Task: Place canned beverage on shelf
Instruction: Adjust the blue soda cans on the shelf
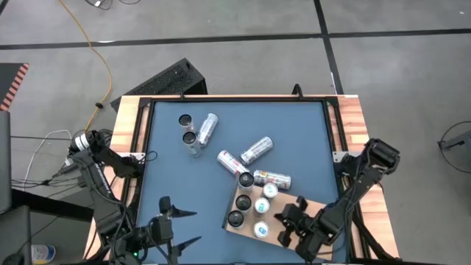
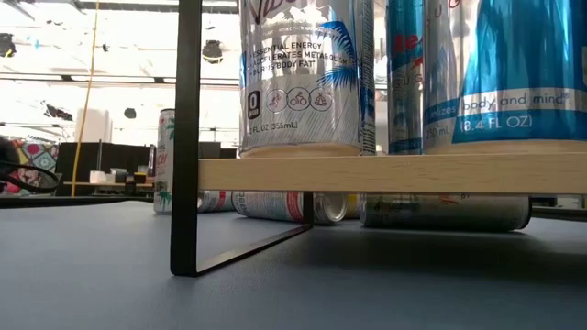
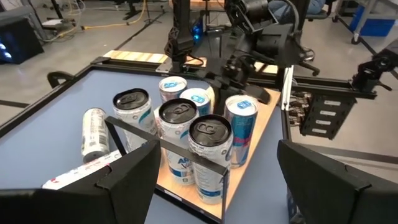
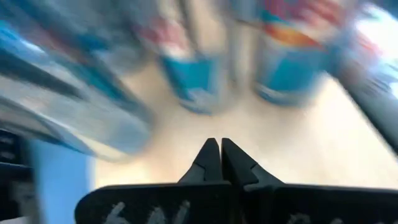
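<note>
We see six cans (image 1: 250,202) standing on the shelf (image 1: 293,234). Our right gripper (image 1: 287,224), fingers pressed together and empty, hovers at its edge. Our left gripper (image 1: 188,227) waits nearby, fingers spread, empty.

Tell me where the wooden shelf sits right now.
In the high view the shelf sits at the table's near right, carrying upright cans, with the shut right gripper over its right end.
</note>
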`<control>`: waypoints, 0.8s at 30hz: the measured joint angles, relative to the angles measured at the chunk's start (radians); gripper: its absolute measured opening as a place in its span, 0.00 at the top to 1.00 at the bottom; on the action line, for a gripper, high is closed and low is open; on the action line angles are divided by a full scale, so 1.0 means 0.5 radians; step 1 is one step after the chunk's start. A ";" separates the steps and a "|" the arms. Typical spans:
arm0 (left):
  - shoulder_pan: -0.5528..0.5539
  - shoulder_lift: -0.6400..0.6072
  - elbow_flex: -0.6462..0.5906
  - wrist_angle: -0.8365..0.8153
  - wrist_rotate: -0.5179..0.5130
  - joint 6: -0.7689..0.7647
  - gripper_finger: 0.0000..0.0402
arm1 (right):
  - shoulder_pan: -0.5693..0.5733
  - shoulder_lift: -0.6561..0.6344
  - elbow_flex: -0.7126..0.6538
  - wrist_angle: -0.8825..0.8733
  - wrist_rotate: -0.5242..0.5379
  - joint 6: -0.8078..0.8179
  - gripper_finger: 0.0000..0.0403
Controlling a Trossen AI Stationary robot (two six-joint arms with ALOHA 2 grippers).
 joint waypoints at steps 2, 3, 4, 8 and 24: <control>0.000 0.000 0.000 0.000 0.021 0.001 0.23 | 0.037 0.000 0.000 -0.221 0.000 0.233 1.00; 0.000 0.000 0.000 0.000 0.020 0.002 0.23 | 0.045 0.000 0.000 -0.320 0.000 0.340 1.00; 0.001 0.000 0.000 0.000 0.019 0.005 0.23 | 0.048 0.000 0.000 -0.400 0.000 0.418 1.00; 0.019 0.000 0.000 0.000 0.016 0.006 0.23 | 0.021 0.000 0.000 -0.532 0.032 0.470 1.00; 0.066 0.000 0.000 -0.005 0.060 0.008 0.23 | -0.200 0.000 0.000 -0.493 0.102 0.126 1.00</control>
